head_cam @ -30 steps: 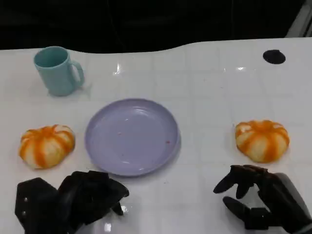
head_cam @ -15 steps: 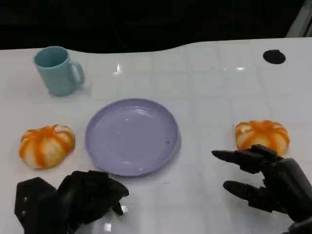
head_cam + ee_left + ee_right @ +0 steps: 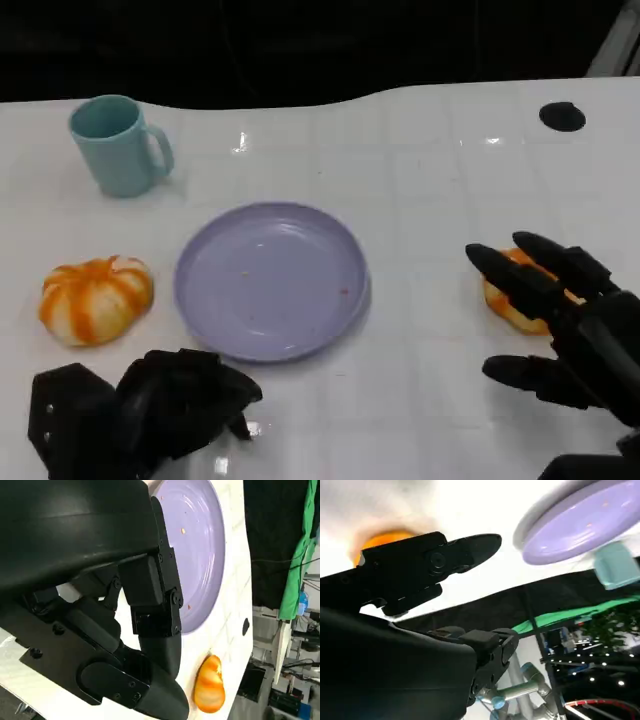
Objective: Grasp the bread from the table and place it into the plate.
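Observation:
Two orange-and-white striped bread rolls lie on the white table. One bread (image 3: 95, 298) sits left of the lavender plate (image 3: 270, 280), which has nothing on it. The other bread (image 3: 508, 308) lies right of the plate, partly hidden under my right hand (image 3: 565, 325). That hand hovers over it with fingers spread and thumb below, holding nothing. In the right wrist view the fingers (image 3: 445, 555) reach past the bread (image 3: 385, 539) toward the plate (image 3: 585, 525). My left hand (image 3: 150, 410) rests near the front edge with fingers curled in, below the plate (image 3: 200, 550).
A teal mug (image 3: 118, 145) stands at the back left, its handle to the right. A black round spot (image 3: 562, 116) marks the table at the back right. The table's far edge borders a dark background.
My right hand has risen from the front edge, opened its fingers and moved forward over the right bread. The left hand, plate, mug and left bread have not moved.

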Robot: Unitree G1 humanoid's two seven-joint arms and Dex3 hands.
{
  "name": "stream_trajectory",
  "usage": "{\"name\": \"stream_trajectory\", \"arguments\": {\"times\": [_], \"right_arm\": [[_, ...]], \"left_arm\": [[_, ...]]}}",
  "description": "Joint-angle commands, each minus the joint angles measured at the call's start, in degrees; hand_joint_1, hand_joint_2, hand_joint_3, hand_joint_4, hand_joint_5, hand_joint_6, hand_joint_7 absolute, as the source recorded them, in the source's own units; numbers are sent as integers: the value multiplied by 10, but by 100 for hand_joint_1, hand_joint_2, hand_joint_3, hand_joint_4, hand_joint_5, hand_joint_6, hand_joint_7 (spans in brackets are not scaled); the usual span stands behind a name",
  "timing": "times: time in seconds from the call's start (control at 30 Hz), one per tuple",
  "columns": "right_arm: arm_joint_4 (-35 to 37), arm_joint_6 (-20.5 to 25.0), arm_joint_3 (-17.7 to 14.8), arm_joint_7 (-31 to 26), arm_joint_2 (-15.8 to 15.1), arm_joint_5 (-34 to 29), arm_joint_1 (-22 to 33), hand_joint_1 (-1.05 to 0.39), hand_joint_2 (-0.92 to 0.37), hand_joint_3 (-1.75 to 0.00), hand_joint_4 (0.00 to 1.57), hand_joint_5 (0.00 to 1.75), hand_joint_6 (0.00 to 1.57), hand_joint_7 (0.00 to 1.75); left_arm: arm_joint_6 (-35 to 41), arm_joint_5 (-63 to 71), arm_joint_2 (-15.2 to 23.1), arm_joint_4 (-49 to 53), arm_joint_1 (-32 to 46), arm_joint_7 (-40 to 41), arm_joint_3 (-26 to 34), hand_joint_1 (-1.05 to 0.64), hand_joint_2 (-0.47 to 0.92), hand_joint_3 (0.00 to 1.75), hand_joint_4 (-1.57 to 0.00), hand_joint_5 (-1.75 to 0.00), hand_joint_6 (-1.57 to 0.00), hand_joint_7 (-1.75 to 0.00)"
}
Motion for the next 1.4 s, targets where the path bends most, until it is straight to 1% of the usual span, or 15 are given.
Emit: {"name": "stream_trajectory", "arguments": {"times": [0.03, 0.13, 0.23, 0.4, 0.53, 0.63, 0.83, 1.03, 1.17, 1.4], "right_arm": [[-29, 49, -6, 12, -18, -25, 1, -58, -91, -1, 0, 6, 12, 0], [-47, 85, -5, 21, -21, -44, -1, -47, -85, 0, 0, 1, 11, 0], [-57, 117, -2, 34, -25, -62, -5, -43, -85, -1, 0, 0, 11, 0], [-59, 153, 4, 56, -31, -77, -17, -49, -85, 0, 0, 0, 12, 1], [-40, 176, 15, 68, -34, -89, -32, -53, -84, 0, 3, 2, 16, 3], [-15, 188, 23, 69, -36, -91, -47, -55, -85, -1, 3, 2, 17, 3], [50, 194, 39, 57, -32, -86, -82, -53, -85, -1, 5, 5, 17, 2], [107, 205, 66, 53, -24, -85, -115, -52, -85, 0, 6, 7, 19, 2], [133, 222, 82, 62, -14, -80, -134, -46, -83, 0, 7, 9, 21, 2], [170, 229, 101, 61, -3, -72, -160, -37, -79, 0, 11, 14, 25, 2]], "left_arm": [[4, 1, 7, 5, 4, -1, 2, -105, 67, 18, -91, -149, -153, -38], [2, 0, 7, 5, 5, -1, 2, -105, 68, 18, -91, -149, -153, -38], [3, 0, 7, 5, 5, -1, 3, -105, 67, 18, -91, -149, -153, -37], [4, 2, 7, 3, 6, 1, 2, -105, 68, 18, -92, -148, -153, -37], [4, 0, 6, 1, 8, 0, 2, -105, 68, 18, -92, -148, -153, -37], [6, 2, 6, -3, 9, 3, 1, -105, 68, 18, -92, -148, -153, -37], [10, -2, 5, -8, 13, 2, 2, -105, 67, 17, -92, -148, -153, -37], [13, 0, 5, -14, 15, 3, 2, -105, 67, 17, -92, -148, -154, -37], [12, -1, 5, -15, 17, 1, 3, -105, 68, 17, -91, -149, -154, -37], [11, 2, 5, -20, 20, 4, 2, -105, 68, 18, -91, -149, -153, -37]]}}
